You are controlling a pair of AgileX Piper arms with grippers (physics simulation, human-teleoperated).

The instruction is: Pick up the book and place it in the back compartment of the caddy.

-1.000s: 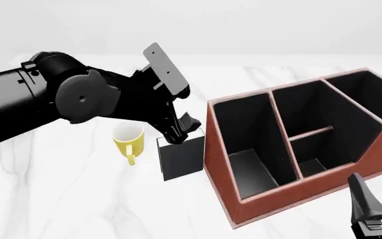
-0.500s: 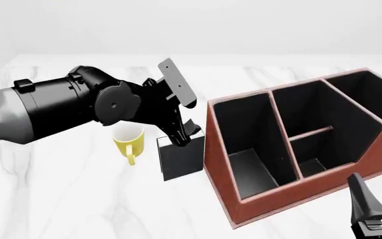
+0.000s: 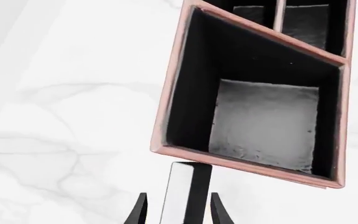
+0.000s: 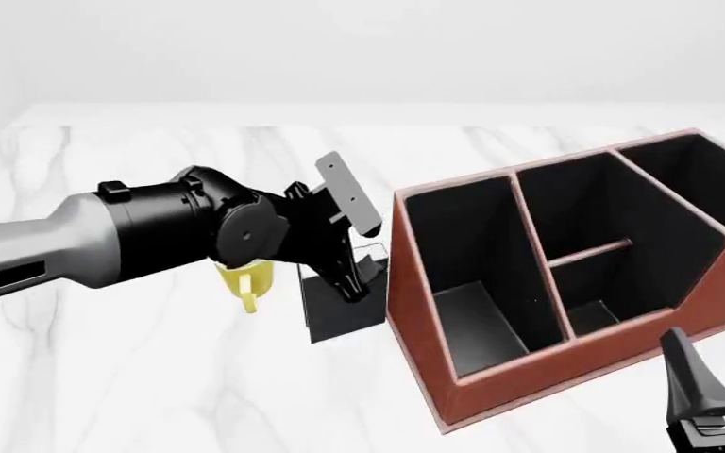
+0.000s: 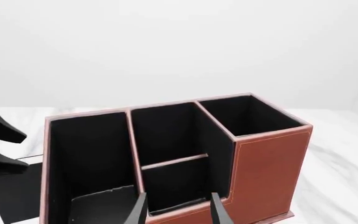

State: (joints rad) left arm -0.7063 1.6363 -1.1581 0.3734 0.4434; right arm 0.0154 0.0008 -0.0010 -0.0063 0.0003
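Left gripper [image 4: 352, 274] has dropped onto the book [image 4: 344, 302], fingers apart astride its top edge, not yet clamped | book stands beside the caddy [image 4: 463, 377], mug [image 4: 246, 281] behind arm | left wrist and front views show the straddle | right gripper [image 5: 177, 210] idle, open.

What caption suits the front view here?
Left claw straddles the upright book beside the caddy, hiding the yellow mug.

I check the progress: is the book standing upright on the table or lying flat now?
Upright. The book stands on its edge beside the caddy, its white page edge between the left gripper fingers.
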